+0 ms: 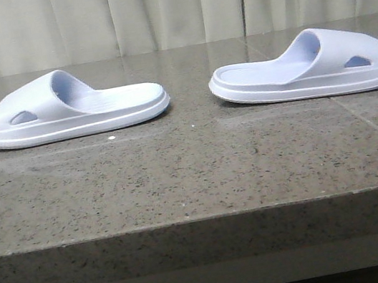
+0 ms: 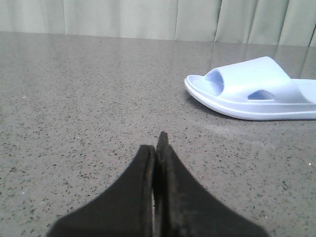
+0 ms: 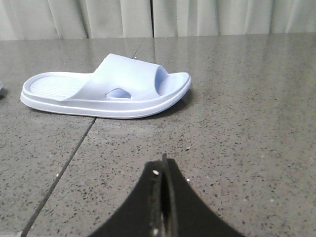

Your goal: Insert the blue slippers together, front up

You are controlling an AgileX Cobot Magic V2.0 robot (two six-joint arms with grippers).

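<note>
A speckled grey-brown stone table (image 1: 196,184) fills the scene, with pale curtains (image 1: 166,7) hanging behind its far edge. Two blue slippers lie flat on their soles toward the far part of the table, well apart from each other, each with its long axis running left to right. The left slipper (image 1: 67,107) sits on the left side, its strap and open toe end pointing left and its heel pointing right toward the middle. The right slipper (image 1: 311,66) sits on the right side as a mirror image, heel toward the middle and strap end pointing right, partly cut off by the picture's edge. Their heels face one another across a bare gap of table. The left gripper (image 2: 159,148) hangs low over the table near the toe end of the left slipper, its black fingers pressed together with nothing between them. The right gripper (image 3: 164,170) likewise hangs near the toe end of the right slipper, fingers closed together and holding nothing
</note>
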